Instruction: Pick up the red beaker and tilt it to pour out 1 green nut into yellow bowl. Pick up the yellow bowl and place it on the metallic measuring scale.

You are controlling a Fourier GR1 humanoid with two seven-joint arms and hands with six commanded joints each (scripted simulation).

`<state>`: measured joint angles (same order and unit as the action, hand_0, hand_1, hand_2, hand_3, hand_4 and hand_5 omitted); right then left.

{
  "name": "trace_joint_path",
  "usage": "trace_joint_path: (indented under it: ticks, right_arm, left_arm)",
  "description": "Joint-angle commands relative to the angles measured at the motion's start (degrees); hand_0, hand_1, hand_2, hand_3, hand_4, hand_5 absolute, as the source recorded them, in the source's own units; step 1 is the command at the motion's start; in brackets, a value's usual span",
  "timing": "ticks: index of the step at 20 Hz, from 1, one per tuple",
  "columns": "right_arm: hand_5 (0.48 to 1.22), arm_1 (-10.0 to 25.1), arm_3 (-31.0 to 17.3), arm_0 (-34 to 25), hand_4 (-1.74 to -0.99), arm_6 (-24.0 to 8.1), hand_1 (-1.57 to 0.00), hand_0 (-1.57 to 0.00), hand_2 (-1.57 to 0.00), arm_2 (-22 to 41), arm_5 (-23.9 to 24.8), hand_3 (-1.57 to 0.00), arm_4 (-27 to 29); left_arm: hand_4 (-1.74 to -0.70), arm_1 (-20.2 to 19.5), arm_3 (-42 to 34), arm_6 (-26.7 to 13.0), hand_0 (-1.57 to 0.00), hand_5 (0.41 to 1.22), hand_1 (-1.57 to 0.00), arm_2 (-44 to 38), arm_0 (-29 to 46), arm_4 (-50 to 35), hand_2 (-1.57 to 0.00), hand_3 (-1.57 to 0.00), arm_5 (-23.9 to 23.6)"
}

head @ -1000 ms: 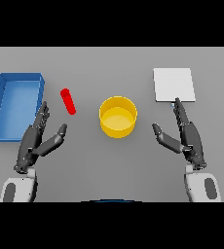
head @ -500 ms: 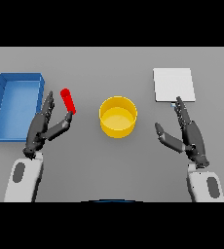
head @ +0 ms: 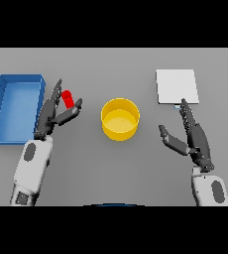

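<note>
The left hand (head: 53, 115), fingers apparently uncurled, flanked the red beaker (head: 68, 98), a small, rigid, probably light tube best pinched mid-body; the right hand (head: 195, 138) rested open.

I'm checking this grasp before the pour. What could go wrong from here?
1. The left hand reaches the beaker with its fingers not yet closed round it; a nudge could tip or roll it away.
2. The tray lies right beside that hand, so the arm might bump it when lifting.
3. The bowl stands apart from the beaker; tilting too soon might drop the nut onto the table.
</note>
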<state>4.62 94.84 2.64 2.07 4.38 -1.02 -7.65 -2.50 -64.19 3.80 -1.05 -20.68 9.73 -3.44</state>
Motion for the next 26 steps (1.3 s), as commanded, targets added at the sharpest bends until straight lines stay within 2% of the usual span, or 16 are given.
trace_joint_path:
  ticks: [1, 5, 6, 8, 9, 11, 12, 14, 16, 19, 20, 22, 26]
  right_arm:
    - [0.637, 0.1, 0.0, -0.15, -1.303, 0.11, 0.0, 0.0, 0.0, -0.3, 0.03, 0.0, 0.26]
    - [0.644, 0.07, 0.0, -0.31, -1.301, 0.98, 0.0, 0.0, 0.0, -0.24, 0.31, 0.0, -0.12]
    - [0.646, 0.07, 0.44, 0.68, -1.3, 2.04, 0.0, 0.0, 0.0, -0.1, 0.08, 0.0, -0.01]
    - [0.646, -0.75, 0.07, -0.43, -1.303, -0.08, 0.0, 0.0, 0.0, 0.1, 0.65, 0.0, -0.14]
    - [0.647, -0.39, -0.45, -0.8, -1.301, 0.2, 0.0, 0.0, 0.0, -0.37, 0.65, 0.0, -0.01]
    - [0.645, -0.55, -0.95, -0.93, -1.294, -0.31, 0.0, 0.0, 0.0, -0.39, 0.98, 0.0, -0.28]
    - [0.645, -0.34, -0.88, -0.99, -1.292, -0.24, 0.0, 0.0, 0.0, -0.44, 0.61, 0.0, -0.02]
    - [0.646, 0.27, -0.6, -0.19, -1.29, 0.4, 0.0, 0.0, 0.0, -0.88, 0.32, 0.0, 0.32]
    - [0.649, -0.09, -0.23, -0.47, -1.291, 0.29, 0.0, 0.0, 0.0, -0.44, 0.52, 0.0, -0.01]
    - [0.649, -0.36, -0.02, 0.17, -1.29, 0.36, 0.0, 0.0, 0.0, -0.32, 0.59, 0.0, 0.03]
    - [0.648, 0.03, -0.48, -0.12, -1.29, 0.49, 0.0, 0.0, 0.0, -0.59, 0.33, 0.0, 0.17]
    - [0.648, -0.09, -0.78, -0.22, -1.288, 0.98, 0.0, 0.0, 0.0, -0.36, 0.51, 0.0, -0.29]
    - [0.655, -0.41, -0.62, -0.3, -1.292, 1.14, 0.0, 0.0, 0.0, -0.22, 0.51, 0.0, -0.17]
  left_arm:
    - [-1.22, 0.05, 1.4, -0.38, 0.0, 0.639, 0.0, 0.03, -1.43, 0.57, 0.0, 0.0, -0.47]
    - [-1.27, 0.67, 6.62, 2.88, 0.0, 0.675, 0.0, -0.94, -4.84, 0.42, 0.0, 0.0, -0.75]
    - [-1.29, 1.01, 7.86, 4.21, 0.0, 0.686, 0.0, -1.16, -5.36, 0.46, 0.0, 0.0, -1.09]
    - [-1.33, 1.53, 10.0, 5.52, 0.0, 0.709, 0.0, -2.12, -6.63, -0.01, 0.0, 0.0, -1.81]
    - [-1.35, 2.16, 10.72, 6.39, 0.0, 0.726, -0.01, -2.27, -6.75, 0.02, -0.05, -0.03, -2.46]
    - [-1.39, 2.68, 12.35, 7.16, -0.34, 0.765, -0.31, -3.54, -8.16, -0.83, -0.32, -0.24, -3.27]
    - [-1.42, 2.58, 13.29, 7.11, -0.58, 0.786, -0.56, -4.64, -9.07, -1.79, -0.55, -0.42, -3.21]
    - [-1.42, 3.6, 14.76, 8.91, -0.94, 0.943, -0.92, -5.45, -9.69, -2.47, -0.92, -0.83, -3.89]
    - [-1.53, 3.38, 15.46, 9.7, -1.17, 1.043, -1.16, -5.58, -10.19, -1.85, -1.15, -1.08, -4.31]
    - [-1.62, 3.25, 15.07, 11.18, -1.36, 1.13, -1.36, -4.61, -9.76, -2.1, -1.36, -1.18, -4.33]
    - [-1.59, 3.19, 14.68, 9.89, -1.41, 1.148, -1.4, -4.13, -9.76, -1.93, -1.4, -1.26, -4.33]
    - [-1.54, 3.32, 14.26, 10.22, -1.47, 1.174, -1.46, -3.08, -9.7, -1.21, -1.46, -1.37, -4.57]
    - [-1.51, 3.19, 12.24, 9.25, -1.53, 1.202, -1.53, -3.06, -10.46, -0.51, -1.53, -1.49, -4.64]
